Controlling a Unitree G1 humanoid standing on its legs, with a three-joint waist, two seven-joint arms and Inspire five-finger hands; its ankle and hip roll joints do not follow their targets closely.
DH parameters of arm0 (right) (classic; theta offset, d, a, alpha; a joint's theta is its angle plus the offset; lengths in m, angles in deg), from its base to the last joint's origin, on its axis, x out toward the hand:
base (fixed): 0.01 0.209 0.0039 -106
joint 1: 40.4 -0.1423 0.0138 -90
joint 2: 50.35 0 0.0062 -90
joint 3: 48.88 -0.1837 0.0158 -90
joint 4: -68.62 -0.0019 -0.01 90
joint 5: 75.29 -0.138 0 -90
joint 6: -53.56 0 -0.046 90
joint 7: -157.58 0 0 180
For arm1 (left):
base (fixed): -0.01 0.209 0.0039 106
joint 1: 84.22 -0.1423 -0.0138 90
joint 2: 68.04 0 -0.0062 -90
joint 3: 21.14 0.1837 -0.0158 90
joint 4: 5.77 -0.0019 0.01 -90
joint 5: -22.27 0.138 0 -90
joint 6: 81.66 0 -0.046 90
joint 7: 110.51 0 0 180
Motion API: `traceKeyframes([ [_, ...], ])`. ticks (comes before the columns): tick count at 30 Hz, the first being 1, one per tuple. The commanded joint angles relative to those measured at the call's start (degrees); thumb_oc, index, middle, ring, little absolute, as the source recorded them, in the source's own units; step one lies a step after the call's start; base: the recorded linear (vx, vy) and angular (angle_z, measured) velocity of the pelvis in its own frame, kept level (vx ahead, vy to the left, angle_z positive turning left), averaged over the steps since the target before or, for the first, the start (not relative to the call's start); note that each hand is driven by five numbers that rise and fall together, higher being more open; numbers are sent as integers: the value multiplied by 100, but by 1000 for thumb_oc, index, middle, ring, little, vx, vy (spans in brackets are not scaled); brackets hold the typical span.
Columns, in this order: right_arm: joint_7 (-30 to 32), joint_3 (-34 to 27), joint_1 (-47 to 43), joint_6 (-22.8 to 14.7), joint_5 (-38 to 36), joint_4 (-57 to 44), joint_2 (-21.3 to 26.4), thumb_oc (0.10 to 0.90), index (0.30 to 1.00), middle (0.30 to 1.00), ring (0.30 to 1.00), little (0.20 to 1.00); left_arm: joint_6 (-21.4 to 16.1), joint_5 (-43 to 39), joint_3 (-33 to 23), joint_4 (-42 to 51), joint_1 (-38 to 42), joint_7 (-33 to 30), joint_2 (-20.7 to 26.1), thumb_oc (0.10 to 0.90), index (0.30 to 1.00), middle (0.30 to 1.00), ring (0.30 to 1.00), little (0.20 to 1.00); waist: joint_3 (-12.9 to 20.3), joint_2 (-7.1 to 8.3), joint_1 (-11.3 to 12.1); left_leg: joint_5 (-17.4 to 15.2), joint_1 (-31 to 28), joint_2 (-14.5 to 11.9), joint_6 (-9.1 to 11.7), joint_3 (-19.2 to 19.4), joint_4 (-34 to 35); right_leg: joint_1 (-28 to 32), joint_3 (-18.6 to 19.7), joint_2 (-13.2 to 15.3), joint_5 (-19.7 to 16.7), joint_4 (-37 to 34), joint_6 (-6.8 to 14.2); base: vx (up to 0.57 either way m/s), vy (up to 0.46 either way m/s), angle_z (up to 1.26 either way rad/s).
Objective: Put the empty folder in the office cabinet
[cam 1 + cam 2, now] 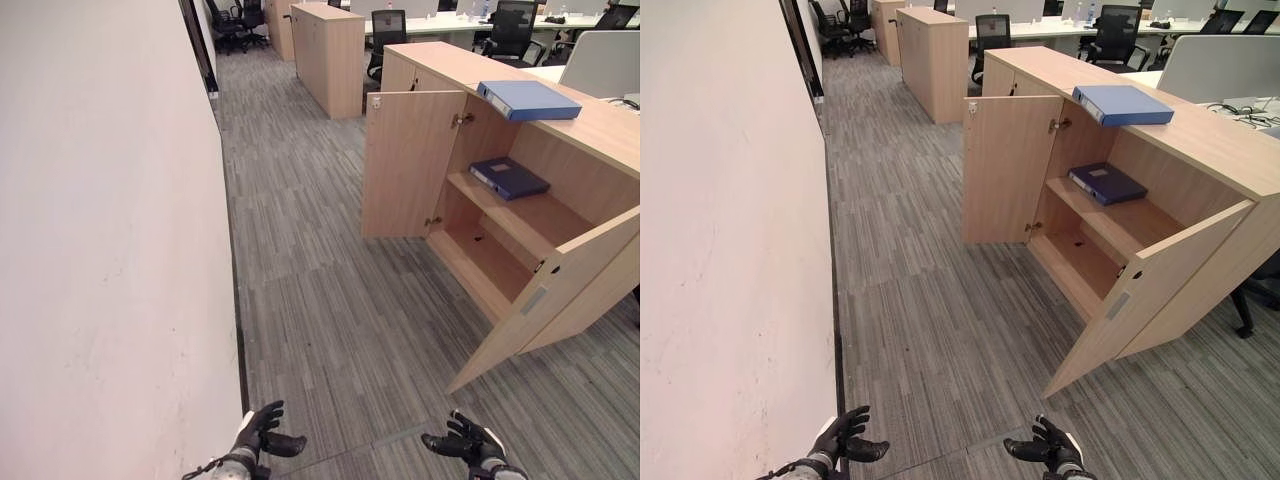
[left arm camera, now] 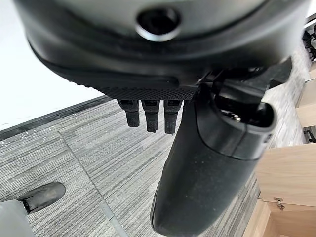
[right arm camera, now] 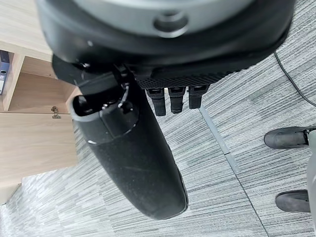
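Note:
A light blue folder [image 1: 528,99] lies flat on top of the wooden office cabinet [image 1: 600,130]. A darker blue folder [image 1: 509,177] rests on the cabinet's upper shelf. Both cabinet doors stand open: the far door [image 1: 410,165] and the near door [image 1: 545,300]. The lower shelf holds nothing. My left hand [image 1: 262,432] and right hand [image 1: 465,442] hang low over the grey carpet, well short of the cabinet. Both are open and empty, fingers relaxed and thumbs out, as the left hand [image 2: 197,168] and right hand [image 3: 133,158] show in the wrist views.
A white wall [image 1: 100,250] runs along my left side. A second wooden cabinet [image 1: 328,55] stands farther down the aisle. Black office chairs [image 1: 388,30] and desks lie behind the cabinets. Grey carpet [image 1: 320,290] stretches between me and the open cabinet.

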State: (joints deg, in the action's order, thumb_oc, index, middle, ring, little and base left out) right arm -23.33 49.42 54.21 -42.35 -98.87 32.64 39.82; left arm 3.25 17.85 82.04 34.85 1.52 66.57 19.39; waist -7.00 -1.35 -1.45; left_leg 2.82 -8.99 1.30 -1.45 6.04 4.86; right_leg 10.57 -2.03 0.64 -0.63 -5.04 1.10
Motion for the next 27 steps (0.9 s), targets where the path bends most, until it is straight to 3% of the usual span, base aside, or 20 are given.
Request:
traceKeyframes([
  [1, -59, 34, -347, -278, 13, -245, 160, 800, 900, 900, 900, 900, -359, -197, -17, 225, 440, 68, 276, 800, 900, 900, 900, 900, 87, 161, 52, -689, -277, -426, 493, 28, 14, -95, 18, 591, 140, 57, 702, 0, 0, 0],
  [13, -86, -64, -236, -251, -162, -39, 86, 800, 900, 900, 900, 900, -328, -175, -3, 164, 436, 92, 251, 800, 900, 900, 900, 900, 94, 148, -6, -660, -258, -455, 531, -19, 14, -96, 78, 564, 183, 62, 677, 2, -12, 1],
  [27, -225, -75, -126, -146, -230, 213, 164, 800, 900, 900, 900, 900, -309, -404, -87, 143, 374, 92, 240, 800, 900, 900, 900, 900, -2, 50, -39, -526, -276, -736, 691, -91, -46, -101, 107, 290, 345, 120, 488, 12, -85, 1],
])
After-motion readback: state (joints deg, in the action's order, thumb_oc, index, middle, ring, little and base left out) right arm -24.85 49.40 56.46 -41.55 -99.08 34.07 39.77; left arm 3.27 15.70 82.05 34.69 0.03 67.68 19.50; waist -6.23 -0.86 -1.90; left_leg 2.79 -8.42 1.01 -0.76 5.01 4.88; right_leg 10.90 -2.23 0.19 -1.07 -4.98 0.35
